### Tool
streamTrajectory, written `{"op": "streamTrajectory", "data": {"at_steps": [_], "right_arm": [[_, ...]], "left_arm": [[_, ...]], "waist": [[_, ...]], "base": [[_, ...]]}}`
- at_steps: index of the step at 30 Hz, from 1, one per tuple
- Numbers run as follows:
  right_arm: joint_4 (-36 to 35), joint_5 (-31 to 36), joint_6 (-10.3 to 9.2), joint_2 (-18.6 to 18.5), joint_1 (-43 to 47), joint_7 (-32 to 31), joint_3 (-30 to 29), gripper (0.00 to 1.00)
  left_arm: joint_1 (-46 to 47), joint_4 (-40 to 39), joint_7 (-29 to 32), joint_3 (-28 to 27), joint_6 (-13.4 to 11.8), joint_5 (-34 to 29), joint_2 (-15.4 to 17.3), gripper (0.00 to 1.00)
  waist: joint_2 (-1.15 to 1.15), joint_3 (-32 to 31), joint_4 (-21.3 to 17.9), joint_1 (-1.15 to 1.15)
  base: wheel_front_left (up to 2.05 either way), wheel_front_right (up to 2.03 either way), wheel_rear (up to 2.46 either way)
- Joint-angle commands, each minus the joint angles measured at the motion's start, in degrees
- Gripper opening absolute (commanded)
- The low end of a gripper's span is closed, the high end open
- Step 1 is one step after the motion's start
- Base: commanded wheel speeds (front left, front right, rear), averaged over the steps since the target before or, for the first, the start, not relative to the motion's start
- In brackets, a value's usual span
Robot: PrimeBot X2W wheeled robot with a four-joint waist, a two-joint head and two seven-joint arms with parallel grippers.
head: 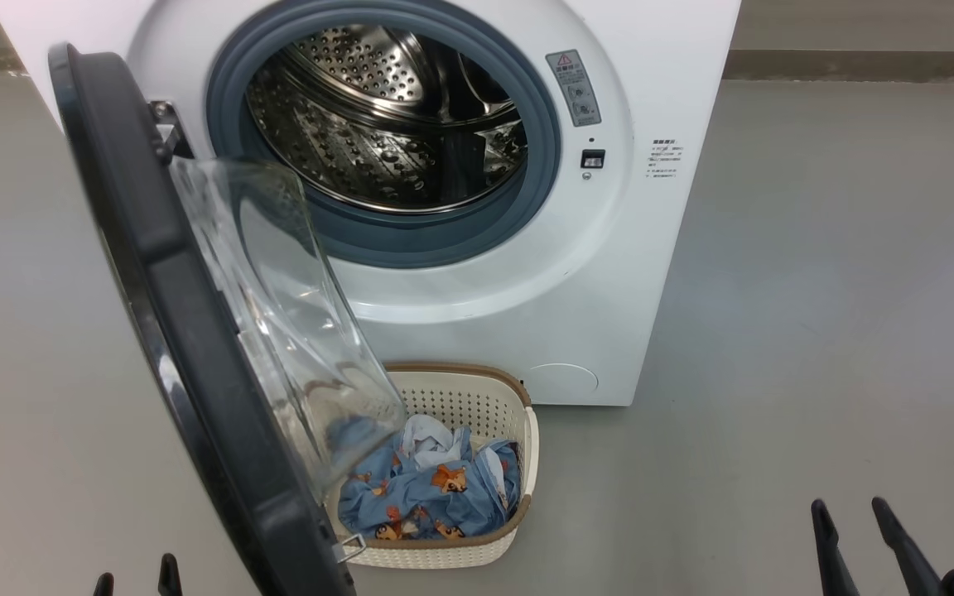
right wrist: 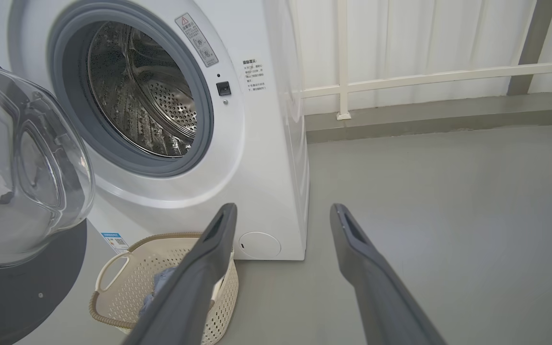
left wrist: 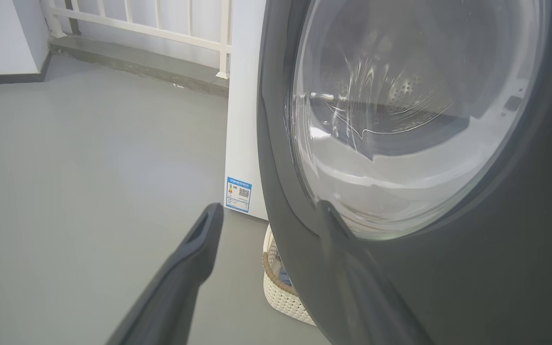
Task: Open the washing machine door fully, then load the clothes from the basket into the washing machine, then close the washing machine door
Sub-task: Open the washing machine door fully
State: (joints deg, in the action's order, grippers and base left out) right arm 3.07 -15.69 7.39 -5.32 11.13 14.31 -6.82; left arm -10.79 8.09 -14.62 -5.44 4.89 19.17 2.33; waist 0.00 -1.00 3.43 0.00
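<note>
The white washing machine (head: 485, 290) stands ahead with its steel drum (head: 386, 116) exposed. Its black door (head: 162, 281) is swung out toward me on the left, the clear glass bowl (head: 278, 306) bulging over the basket. The cream basket (head: 477, 397) sits on the floor below the opening, holding light blue clothes (head: 427, 488) with orange animals. My left gripper (head: 136, 579) is open at the lower left, beside the door's outer face (left wrist: 448, 287). My right gripper (head: 858, 538) is open at the lower right, empty, over bare floor. The basket (right wrist: 127, 278) lies left of its fingers (right wrist: 218, 239).
Grey floor (head: 816, 290) spreads right of the machine and left of the door. A white railing (right wrist: 424, 76) on a low grey kerb runs behind the machine. A blue label (left wrist: 238, 194) marks the machine's lower side.
</note>
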Motion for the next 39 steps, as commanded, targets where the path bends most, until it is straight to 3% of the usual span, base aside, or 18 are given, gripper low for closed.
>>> {"op": "streamTrajectory", "data": {"at_steps": [1, 39], "right_arm": [[-0.16, 1.25, 0.10, -0.92, -0.33, 0.69, 1.22, 1.00], [3.99, 1.91, 0.10, -0.78, -0.97, 0.69, -0.76, 1.00]], "left_arm": [[0.35, -1.46, -0.38, -2.01, 0.10, 0.47, 0.54, 1.00], [0.57, -1.94, -0.38, -1.90, 0.46, -0.70, 0.54, 1.00]], "waist": [[0.00, -0.04, -0.27, 0.00], [0.00, 0.52, 0.04, 0.00]], "base": [[0.00, 0.00, 0.00], [0.00, 0.00, 0.00]]}}
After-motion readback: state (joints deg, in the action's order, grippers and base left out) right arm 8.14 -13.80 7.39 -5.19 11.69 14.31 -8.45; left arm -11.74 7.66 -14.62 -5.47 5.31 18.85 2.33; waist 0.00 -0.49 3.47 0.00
